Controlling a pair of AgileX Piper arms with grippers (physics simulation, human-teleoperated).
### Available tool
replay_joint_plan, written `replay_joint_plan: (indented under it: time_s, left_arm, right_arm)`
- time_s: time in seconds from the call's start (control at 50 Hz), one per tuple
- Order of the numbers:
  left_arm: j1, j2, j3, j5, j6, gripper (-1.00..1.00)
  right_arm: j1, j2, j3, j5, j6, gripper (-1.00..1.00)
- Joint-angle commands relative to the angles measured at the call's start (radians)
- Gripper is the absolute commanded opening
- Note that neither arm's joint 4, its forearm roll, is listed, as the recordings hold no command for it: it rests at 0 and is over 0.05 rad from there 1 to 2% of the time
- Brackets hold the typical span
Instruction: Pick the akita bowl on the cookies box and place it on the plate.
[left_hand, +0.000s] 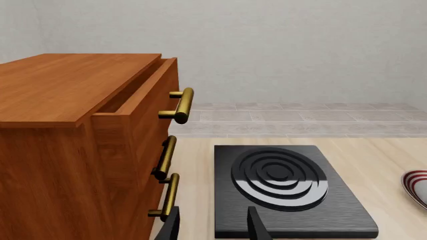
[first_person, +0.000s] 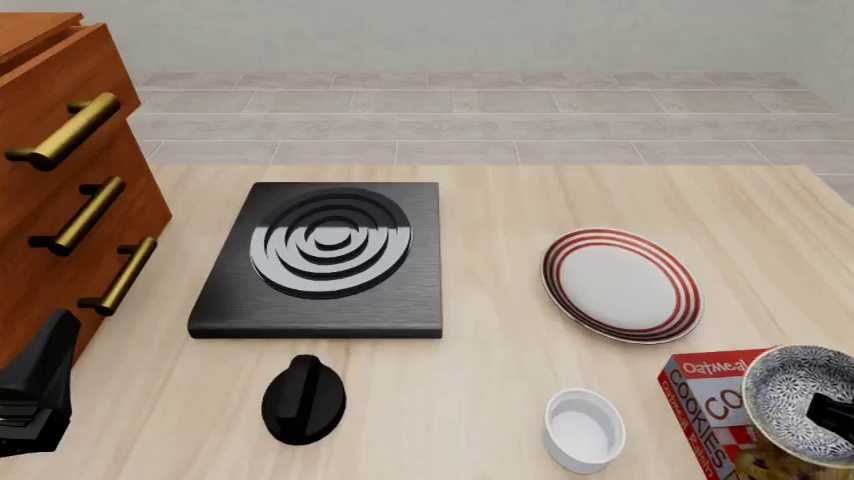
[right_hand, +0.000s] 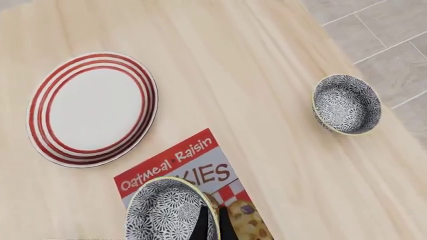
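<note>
The red cookies box (right_hand: 193, 172) carries white lettering reading "Oatmeal Raisin COOKIES" beside a picture of cookies. The right gripper (right_hand: 210, 222) is clamped on the rim of the akita bowl (right_hand: 170, 212), its two dark fingers nearly together with the rim between them; the bowl sits over the box. The plate (right_hand: 93, 107), white with red rings, lies just beyond the box, ahead of this gripper. A second speckled bowl (right_hand: 347, 104) rests on the table (right_hand: 253, 60), well apart. One white ramekin (first_person: 583, 430) stands just beside the box. The left gripper (left_hand: 213, 227) is parted and holds nothing; ahead of it lie one black stove plate (left_hand: 283, 187) and a wooden cabinet (left_hand: 73, 140) with three brass handles. One black knob (first_person: 304, 398) lies nearby.
</note>
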Motion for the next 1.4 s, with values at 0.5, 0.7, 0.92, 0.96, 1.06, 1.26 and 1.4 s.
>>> replay_joint_plan:
  time_s: [0.5, 0.7, 0.92, 0.96, 1.06, 1.26, 1.4]
  left_arm:
    - [0.0, 0.0, 0.0, 0.0, 0.0, 1.0]
    - [0.0, 0.0, 0.0, 0.0, 0.0, 1.0]
    - [0.0, 0.0, 0.0, 0.0, 0.0, 1.0]
    - [0.0, 0.0, 0.0, 0.0, 0.0, 1.0]
    - [0.0, 0.0, 0.0, 0.0, -0.001, 1.0]
    - [0.0, 0.0, 0.0, 0.0, 0.0, 1.0]
    - [0.0, 0.0, 0.0, 0.0, 0.0, 1.0]
  right_arm:
    - [0.287, 0.093, -0.229, -0.024, 0.309, -1.0]
    - [0.318, 0.216, -0.261, -0.131, 0.369, -1.0]
    - [0.349, 0.365, -0.296, -0.239, 0.433, -1.0]
    - [0.355, 0.388, -0.304, -0.253, 0.437, -1.0]
    - [0.354, 0.428, -0.326, -0.268, 0.434, -1.0]
    - [0.352, 0.558, -0.345, -0.346, 0.432, -1.0]
    - [0.378, 0.638, -0.357, -0.39, 0.45, -1.0]
